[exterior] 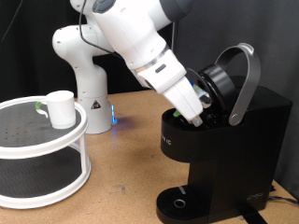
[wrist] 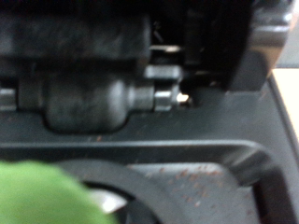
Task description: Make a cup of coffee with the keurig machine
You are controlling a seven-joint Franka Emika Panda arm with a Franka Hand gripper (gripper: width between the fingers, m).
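The keurig machine (exterior: 224,140) stands at the exterior view's right, boxy and black, with its silver-grey arched lid handle (exterior: 245,79) raised and the lid open. My gripper (exterior: 193,110) reaches down into the open brew chamber. In the wrist view a blurred green-topped pod (wrist: 42,194) sits very close to the lens, in the round pod holder (wrist: 140,182) of the chamber. The fingers themselves do not show there. The white cup (exterior: 61,108) stands on top of a round white shelf (exterior: 42,140) at the exterior view's left, far from the gripper.
The arm's white base (exterior: 86,79) stands behind the shelf. A small green patch is on the cup's handle. The machine's round drip tray (exterior: 179,202) is bare. Wooden table top lies between the shelf and the machine.
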